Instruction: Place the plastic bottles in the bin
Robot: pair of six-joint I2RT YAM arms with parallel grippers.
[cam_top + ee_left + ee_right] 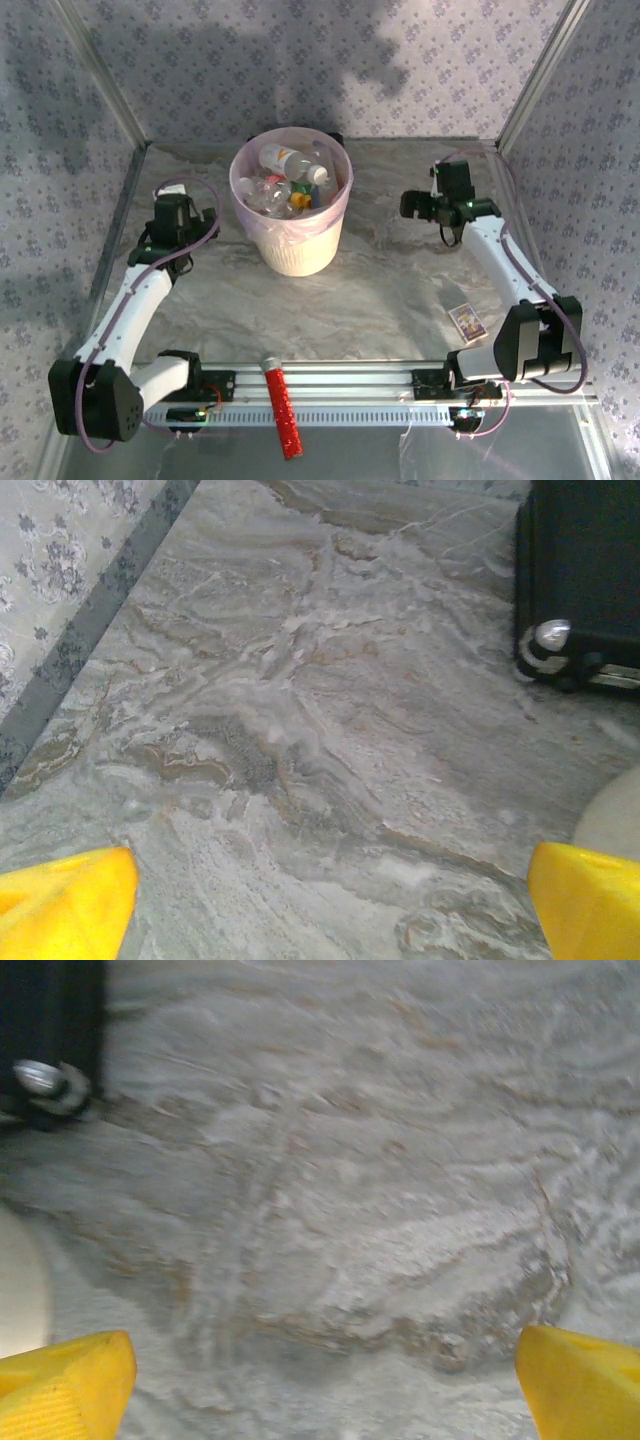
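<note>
I read this as the tail end of the job: the plastic bottles [288, 180] lie heaped inside the bin [296, 252], which stands at the back middle of the surface [400, 290], so I judge the sorting done or nearly so. The left end effector [325, 900] is spread wide with nothing between its fingers, and so is the right end effector [325, 1385], one on either side of the bin. The next move, I reckon, is to draw both arms back without nudging the bin. Overhead gives me the bin's contents, the red glittery tube [281, 405] on the near rail and a small card [467, 322]. The wrist views add bare marbled surface and a black block [585, 570] I cannot identify.
</note>
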